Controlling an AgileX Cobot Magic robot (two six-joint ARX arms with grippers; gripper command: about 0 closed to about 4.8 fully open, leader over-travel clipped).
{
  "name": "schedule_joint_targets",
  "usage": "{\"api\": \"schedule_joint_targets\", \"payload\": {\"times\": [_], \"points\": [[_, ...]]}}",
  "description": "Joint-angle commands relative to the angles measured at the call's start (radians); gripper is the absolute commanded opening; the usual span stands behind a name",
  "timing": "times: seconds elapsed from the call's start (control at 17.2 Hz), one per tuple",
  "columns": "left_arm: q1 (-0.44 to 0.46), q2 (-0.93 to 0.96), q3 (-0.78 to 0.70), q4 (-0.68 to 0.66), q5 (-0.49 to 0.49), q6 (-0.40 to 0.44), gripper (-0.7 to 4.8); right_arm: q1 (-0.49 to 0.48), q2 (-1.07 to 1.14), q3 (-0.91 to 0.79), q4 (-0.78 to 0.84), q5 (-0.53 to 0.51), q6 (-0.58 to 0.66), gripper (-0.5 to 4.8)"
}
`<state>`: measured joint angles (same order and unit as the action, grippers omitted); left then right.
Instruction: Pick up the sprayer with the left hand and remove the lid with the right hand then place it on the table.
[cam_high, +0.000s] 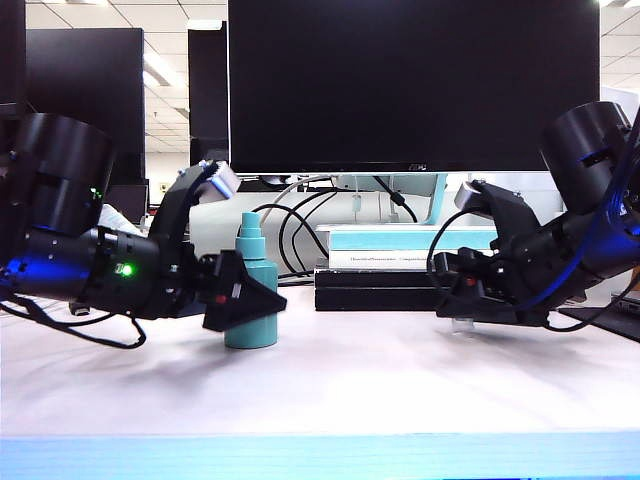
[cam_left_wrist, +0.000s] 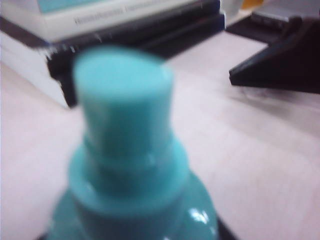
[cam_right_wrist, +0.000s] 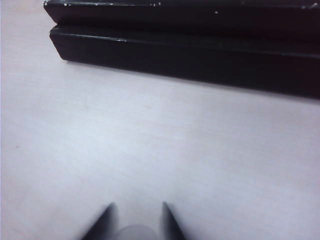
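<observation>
Sprayer upright on tabletop, nozzle bare, between left pincer jaws; grip unclear. Light, slick, rigid: grasp mid-body. Right pincer low, slightly parted around clear lid, hold uncertain.

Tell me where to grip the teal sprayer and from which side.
Grip the sprayer on its wide cylindrical body, below the narrow stepped nozzle, coming in level from the exterior view's left, where the left gripper already is. It stands upright on the table, so a side grasp suits it.
</observation>
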<state>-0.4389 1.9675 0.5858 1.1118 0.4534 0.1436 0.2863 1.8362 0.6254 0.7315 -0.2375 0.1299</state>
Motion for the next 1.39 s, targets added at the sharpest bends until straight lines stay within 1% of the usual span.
{"api": "schedule_joint_targets", "payload": {"times": [0.06,0.12,0.17,0.23,0.41,0.52,0.58,0.76,0.81,0.93,0.99,1.05,1.1,1.16,1.28,1.39], "points": [[0.000,0.001,0.001,0.003,0.021,-0.003,4.35,0.000,0.016,-0.014,-0.085,-0.005,0.001,2.57],[0.000,0.001,0.001,0.004,0.021,-0.003,4.79,0.001,0.015,-0.014,-0.067,-0.005,0.002,3.30],[0.000,0.000,0.001,0.005,0.015,-0.002,4.79,0.001,0.014,-0.013,-0.045,-0.005,0.013,4.54],[0.000,0.000,0.001,0.010,0.008,-0.003,4.79,0.000,0.014,-0.012,-0.006,-0.003,0.042,4.79],[0.000,-0.024,-0.008,0.020,-0.033,-0.018,4.79,0.000,-0.016,-0.011,0.029,-0.005,0.054,4.79],[0.007,-0.105,-0.026,0.016,-0.084,-0.020,4.79,-0.001,-0.080,-0.011,0.029,-0.004,0.052,4.79],[0.009,-0.153,-0.037,0.002,-0.121,-0.021,4.79,-0.001,-0.116,-0.011,0.028,-0.003,0.052,4.79],[0.036,-0.287,-0.068,-0.086,-0.144,-0.021,4.79,-0.002,-0.226,-0.011,-0.007,0.005,0.053,4.79],[0.063,-0.379,-0.082,-0.163,-0.147,-0.021,4.79,-0.002,-0.299,-0.011,-0.051,0.027,0.051,4.79],[0.098,-0.503,-0.084,-0.291,-0.148,-0.021,4.79,-0.002,-0.396,-0.011,-0.097,0.052,0.043,4.79],[0.122,-0.599,-0.084,-0.383,-0.169,-0.021,4.79,-0.002,-0.472,-0.011,-0.130,0.085,0.031,4.79],[0.133,-0.666,-0.084,-0.444,-0.188,-0.014,4.79,-0.002,-0.528,-0.011,-0.159,0.094,0.019,4.79],[0.145,-0.797,-0.084,-0.554,-0.216,0.032,4.79,-0.002,-0.631,-0.011,-0.210,0.115,-0.008,4.79],[0.147,-0.888,-0.084,-0.633,-0.239,0.069,4.79,-0.002,-0.702,-0.011,-0.254,0.138,-0.020,4.79],[0.148,-1.065,-0.084,-0.770,-0.304,0.091,4.79,-0.002,-0.834,-0.011,-0.349,0.180,-0.043,4.79],[0.148,-1.240,-0.084,-0.895,-0.430,0.092,4.47,-0.002,-0.961,-0.011,-0.468,0.218,-0.095,4.79]]}}
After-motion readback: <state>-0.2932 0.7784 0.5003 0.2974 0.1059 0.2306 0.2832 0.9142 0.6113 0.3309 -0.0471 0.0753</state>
